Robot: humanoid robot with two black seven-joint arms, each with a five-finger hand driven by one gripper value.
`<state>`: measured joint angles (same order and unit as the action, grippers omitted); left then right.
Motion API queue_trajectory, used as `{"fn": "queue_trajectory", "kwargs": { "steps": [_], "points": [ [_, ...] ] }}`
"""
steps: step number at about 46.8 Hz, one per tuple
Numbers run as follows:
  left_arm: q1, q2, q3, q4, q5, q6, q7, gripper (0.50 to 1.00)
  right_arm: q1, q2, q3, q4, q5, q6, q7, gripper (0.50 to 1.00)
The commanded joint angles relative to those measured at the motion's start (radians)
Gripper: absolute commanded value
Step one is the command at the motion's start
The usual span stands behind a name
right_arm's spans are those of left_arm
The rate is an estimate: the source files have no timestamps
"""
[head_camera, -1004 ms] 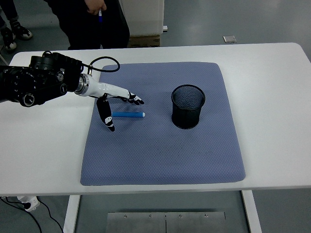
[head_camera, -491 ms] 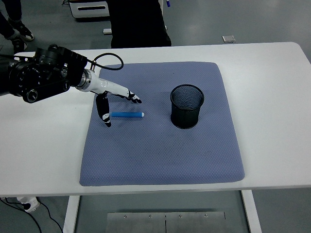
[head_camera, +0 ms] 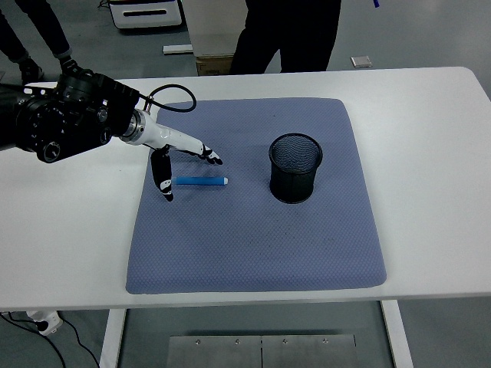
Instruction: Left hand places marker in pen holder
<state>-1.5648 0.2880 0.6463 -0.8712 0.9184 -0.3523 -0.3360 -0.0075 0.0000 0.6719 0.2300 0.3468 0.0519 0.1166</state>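
the blue marker (head_camera: 200,181) lies flat on the blue mat (head_camera: 253,253), well left of the black mesh pen holder (head_camera: 295,168). the left hand (head_camera: 178,159) is spread open over its left end, holding nothing. over the last second it has barely moved, getting no closer.

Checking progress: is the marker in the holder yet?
No. The marker lies flat on the mat, left of the holder.

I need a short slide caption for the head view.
Left hand open over blue marker on mat, left of empty black pen holder.
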Motion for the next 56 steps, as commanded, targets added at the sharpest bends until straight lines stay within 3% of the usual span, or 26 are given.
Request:
{"fn": "queue_trajectory", "kwargs": {
  "steps": [1, 15, 21, 38, 51, 56],
  "points": [
    [0.000, -0.001, 0.003, 0.000, 0.008, 0.001, 0.000, 1.000, 0.000, 0.000, 0.000, 0.000, 0.000, 0.000, 0.000, 1.000],
    [0.000, -0.015, 0.003, -0.002, 0.008, 0.000, 0.005, 1.000, 0.000, 0.000, 0.000, 0.000, 0.000, 0.000, 0.000, 1.000],
    [0.002, -0.018, 0.003, -0.002, 0.008, 0.001, 0.026, 0.924, 0.000, 0.000, 0.000, 0.000, 0.000, 0.000, 0.000, 1.000],
    [0.005, -0.035, 0.030, -0.002, 0.010, 0.006, 0.031, 0.821, 0.000, 0.000, 0.000, 0.000, 0.000, 0.000, 0.000, 1.000],
    [0.005, -0.043, 0.033, -0.002, 0.037, 0.027, 0.031, 0.777, 0.000, 0.000, 0.000, 0.000, 0.000, 0.000, 0.000, 1.000],
    [0.006, -0.044, 0.033, -0.002, 0.043, 0.039, 0.061, 0.730, 0.000, 0.000, 0.000, 0.000, 0.000, 0.000, 0.000, 1.000]
  ]
}}
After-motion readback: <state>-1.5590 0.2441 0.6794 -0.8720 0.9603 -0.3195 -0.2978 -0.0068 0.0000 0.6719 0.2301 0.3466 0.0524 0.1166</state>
